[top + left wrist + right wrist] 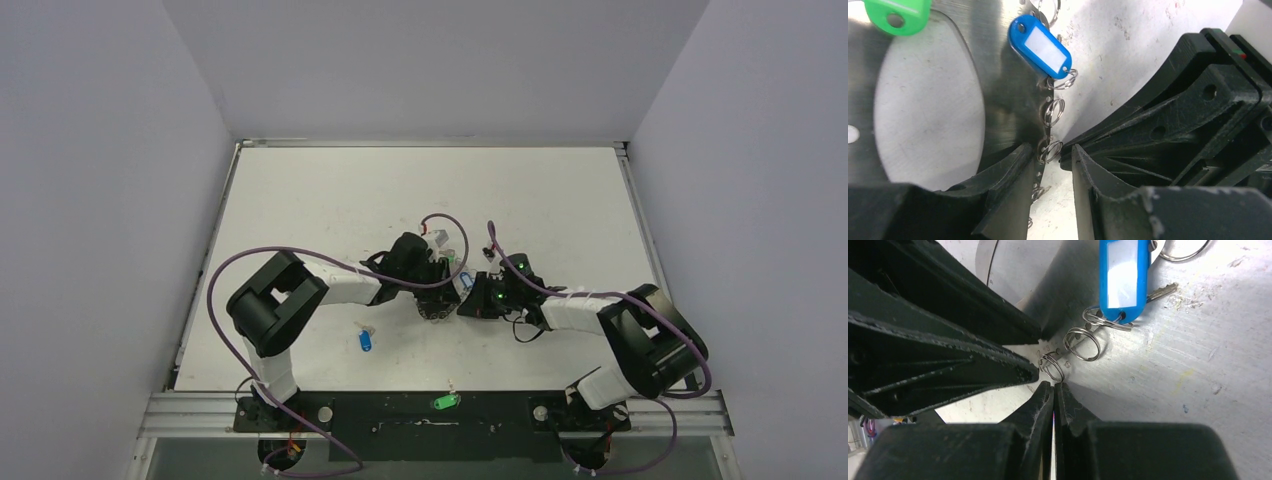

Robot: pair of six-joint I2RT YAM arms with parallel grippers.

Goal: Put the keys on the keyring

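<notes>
Meeting at the middle of the white bench [300, 200], the left tool [437, 303] and the right tool [470, 300] stand nose to nose over the keyring [998, 100], a broad, shiny metal hoop lying flat on the surface.

Seen from the left wrist, the left tool [1055, 160] straddles the hoop's rim with its jaws at a narrow gap. One finger [1003, 172] lies over the metal, while the other finger [1088, 172] stands just clear of the edge. A row of small split rings [1054, 111] hangs along that rim and runs up between the two fingers.

Seen from the right wrist, the right tool [1053, 387] has its jaws almost shut, most likely stopped by something between them, the tips just below the nearest split ring [1052, 366].

A blue-tagged key [1040, 47] rests against the rim beside the split rings, its silver blade showing in the right wrist view. Whether it is threaded onto the hoop cannot be told. A green-tagged key [898, 15] lies on the hoop's far side.

Well apart from the tools, a second blue key [365, 340] lies on the bench in front of the left arm. A second green key [445, 402] sits on the black rail [400, 412] at the near edge, between the two bases.
</notes>
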